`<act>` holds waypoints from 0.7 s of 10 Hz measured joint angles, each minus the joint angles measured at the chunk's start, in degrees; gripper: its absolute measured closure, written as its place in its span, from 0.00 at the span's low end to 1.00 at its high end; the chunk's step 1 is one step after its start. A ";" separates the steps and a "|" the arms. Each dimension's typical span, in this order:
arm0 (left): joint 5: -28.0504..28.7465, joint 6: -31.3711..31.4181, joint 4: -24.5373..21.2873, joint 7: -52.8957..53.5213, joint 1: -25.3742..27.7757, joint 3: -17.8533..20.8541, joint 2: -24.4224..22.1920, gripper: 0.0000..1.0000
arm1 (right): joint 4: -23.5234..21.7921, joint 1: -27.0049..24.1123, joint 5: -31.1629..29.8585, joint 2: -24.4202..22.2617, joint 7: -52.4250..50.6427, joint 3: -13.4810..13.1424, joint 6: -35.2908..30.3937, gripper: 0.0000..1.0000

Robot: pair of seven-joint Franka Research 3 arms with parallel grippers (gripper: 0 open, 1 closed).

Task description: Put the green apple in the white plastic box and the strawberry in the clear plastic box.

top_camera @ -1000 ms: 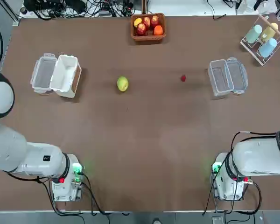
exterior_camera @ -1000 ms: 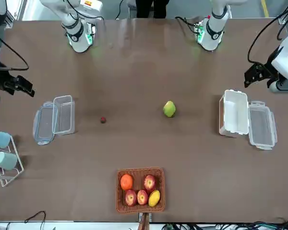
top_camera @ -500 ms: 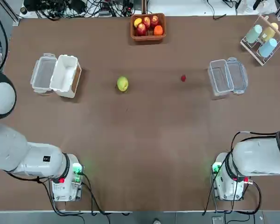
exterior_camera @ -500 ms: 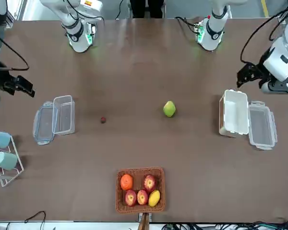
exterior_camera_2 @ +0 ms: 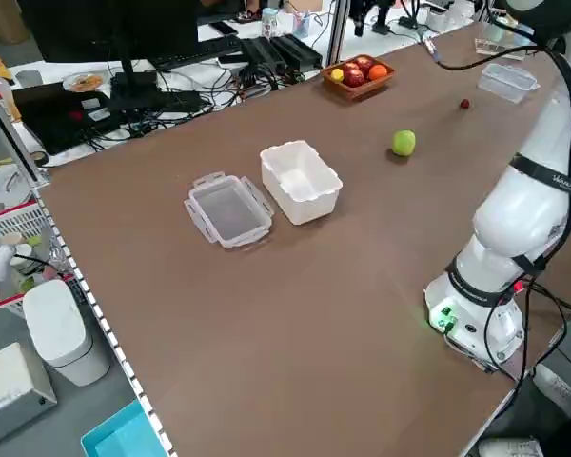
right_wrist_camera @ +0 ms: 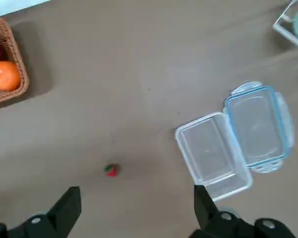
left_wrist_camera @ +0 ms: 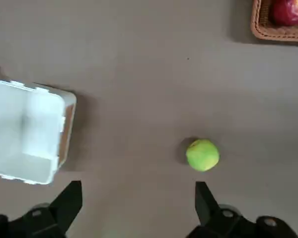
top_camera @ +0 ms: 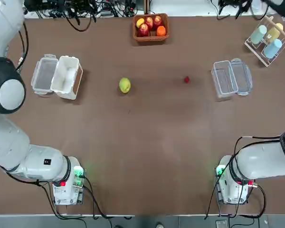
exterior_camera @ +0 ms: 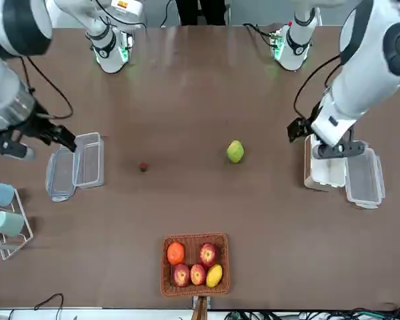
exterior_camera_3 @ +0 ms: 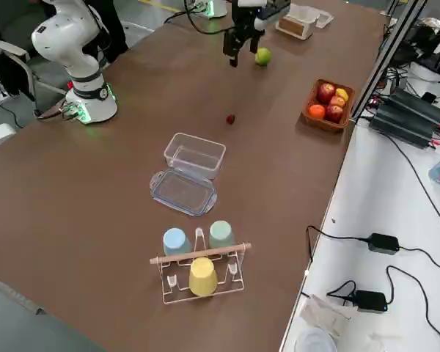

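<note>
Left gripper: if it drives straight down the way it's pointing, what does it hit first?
Probably bare table. The open left gripper points down between the white box and the green apple, touching neither; it is high above the table.

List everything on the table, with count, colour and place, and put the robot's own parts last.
Round green apple: 1, yellow-green, table centre-left.
Tiny strawberry: 1, red, between apple and clear box.
Opaque white plastic box: 1, white, open, robot's left.
See-through clear plastic box: 1, colourless, open, robot's right.
Brown woven basket: 1, far edge, holding red, yellow and orange fruit.
Wire cup rack: 1, blue, green and yellow cups, far right corner.
Left gripper: open, high above apple and white box.
Right gripper: open, high above strawberry and clear box.
</note>
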 joint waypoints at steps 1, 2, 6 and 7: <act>0.93 1.15 -0.16 -4.04 -1.57 -0.21 1.75 0.00 | -3.75 0.87 0.17 0.62 4.65 0.01 4.49 0.00; 2.15 1.66 -0.38 -6.54 -3.73 -0.33 3.45 0.00 | -6.77 2.65 0.22 1.59 9.14 0.06 7.99 0.00; 2.93 15.66 -10.90 -19.13 -10.93 -0.59 6.38 0.00 | -16.01 8.91 0.24 9.48 18.18 0.14 24.15 0.00; 2.93 19.88 -14.49 -22.06 -12.90 -0.67 6.54 0.00 | -17.31 10.14 0.24 11.92 19.26 0.13 26.52 0.00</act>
